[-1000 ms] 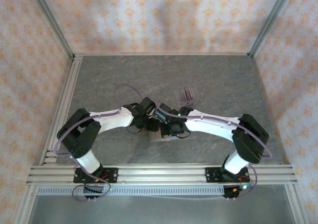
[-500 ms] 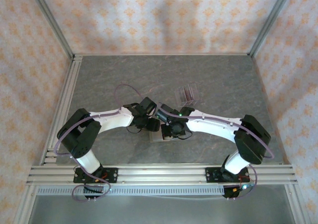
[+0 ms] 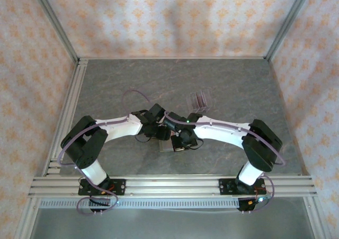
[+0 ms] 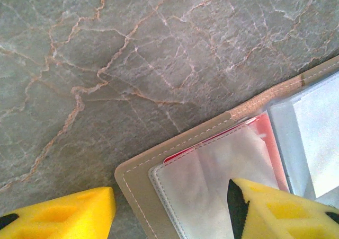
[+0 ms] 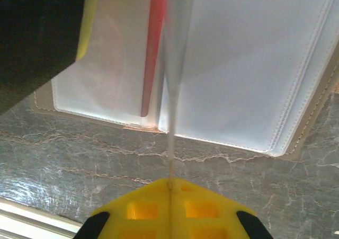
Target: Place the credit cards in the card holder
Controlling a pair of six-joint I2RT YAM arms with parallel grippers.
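Note:
The olive-tan card holder [image 3: 167, 147] lies open on the stone table, under both grippers. In the left wrist view its corner [image 4: 139, 182] sits between my left gripper's [image 4: 170, 194] open yellow fingers, and the right one [image 4: 275, 210] rests on a clear sleeve. A red credit card [image 4: 212, 139] shows beneath that sleeve. My right gripper [image 5: 170, 185] is shut on a thin clear leaf [image 5: 172, 106] of the card holder, seen edge-on and lifted. A red credit card [image 5: 152, 53] stands just left of that leaf. More dark red cards sit in the clear stand [image 3: 198, 99].
The clear slotted stand is behind the grippers, to the right. In the right wrist view the left gripper's dark body [image 5: 37, 37] looms at upper left. A metal rail [image 3: 169, 185] runs along the near table edge. Bare stone lies to the left and far back.
The right arm has edged left and nearer over the card holder, its elbow swinging in. The left arm has stayed put.

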